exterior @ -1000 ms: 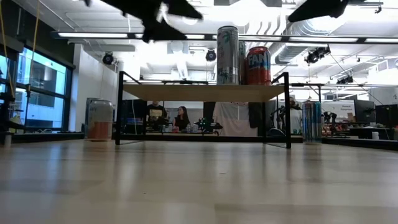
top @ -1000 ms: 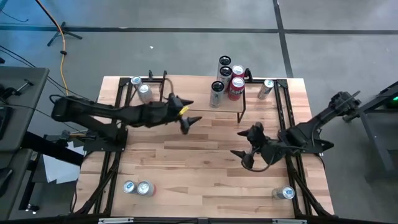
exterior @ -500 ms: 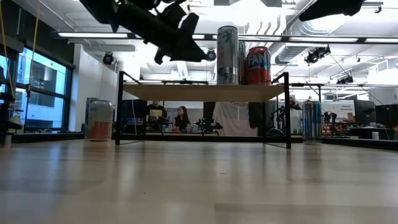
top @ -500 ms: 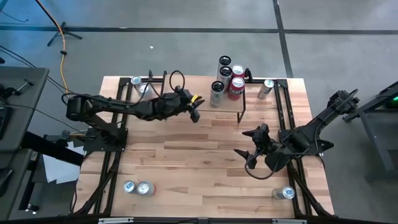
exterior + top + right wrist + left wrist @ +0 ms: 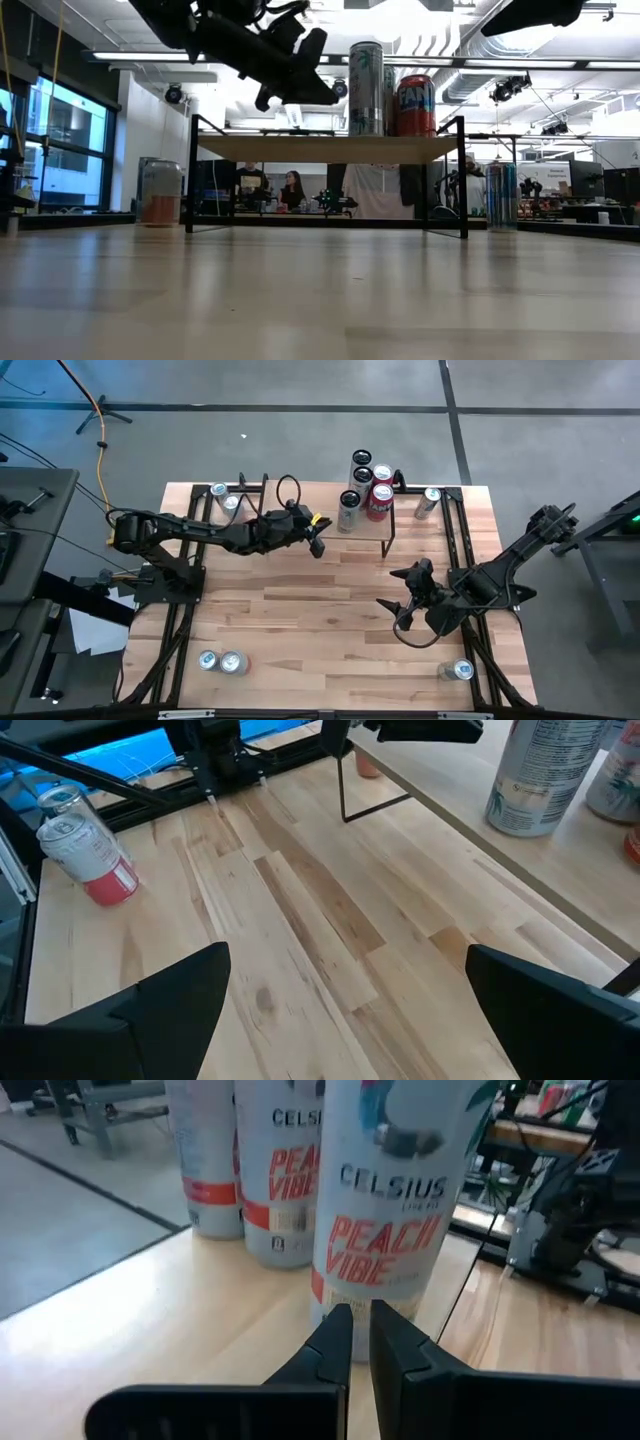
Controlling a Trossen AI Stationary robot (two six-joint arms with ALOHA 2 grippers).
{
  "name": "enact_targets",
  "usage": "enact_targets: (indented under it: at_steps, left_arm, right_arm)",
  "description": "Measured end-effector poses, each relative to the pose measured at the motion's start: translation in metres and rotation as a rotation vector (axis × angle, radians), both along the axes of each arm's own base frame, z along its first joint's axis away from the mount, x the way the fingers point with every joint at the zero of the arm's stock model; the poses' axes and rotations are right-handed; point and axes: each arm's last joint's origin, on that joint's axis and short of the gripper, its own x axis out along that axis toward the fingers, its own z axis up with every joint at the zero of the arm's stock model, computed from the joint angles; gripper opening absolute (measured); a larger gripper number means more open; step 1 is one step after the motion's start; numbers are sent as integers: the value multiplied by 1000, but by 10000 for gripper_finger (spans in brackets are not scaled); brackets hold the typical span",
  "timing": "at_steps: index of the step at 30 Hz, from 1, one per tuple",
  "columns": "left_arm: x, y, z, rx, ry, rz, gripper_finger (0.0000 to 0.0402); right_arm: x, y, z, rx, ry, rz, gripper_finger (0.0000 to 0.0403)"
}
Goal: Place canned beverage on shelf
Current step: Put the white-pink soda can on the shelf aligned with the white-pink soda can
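Hovering above the shelf (image 5: 300, 525), left gripper (image 5: 318, 545) pressed together, empty, fingers (image 5: 335, 1342) aimed at a white can (image 5: 385, 1190) standing just ahead on the plank, two more cans (image 5: 275, 1170) beyond. Waiting spread wide over the table (image 5: 300, 620), right gripper (image 5: 398, 600), well apart from the shelf.

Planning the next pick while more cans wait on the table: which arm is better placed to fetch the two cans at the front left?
Left, probably. The left gripper is shut and empty over the shelf, on the same side as the two cans. The right gripper, open, hangs nearer the front-right can.
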Motion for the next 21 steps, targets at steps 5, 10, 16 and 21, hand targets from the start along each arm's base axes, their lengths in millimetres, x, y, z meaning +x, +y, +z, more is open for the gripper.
enact_targets:
  at_steps: [5, 10, 16, 21]
  left_arm:
    - [2, 5, 7, 12, -37, 10, 0]
    - [15, 11, 13, 17, -47, -51, 0]
    - [41, 15, 10, 12, 39, -68, 0]
    - [55, 18, 12, 20, 30, -70, 0]
  right_arm:
    - [0, -1, 0, -13, -7, -13, 390]
    - [0, -1, 0, -15, -9, -16, 390]
    - [0, -1, 0, -13, -11, -16, 390]
    - [0, -1, 0, -14, -11, -16, 390]
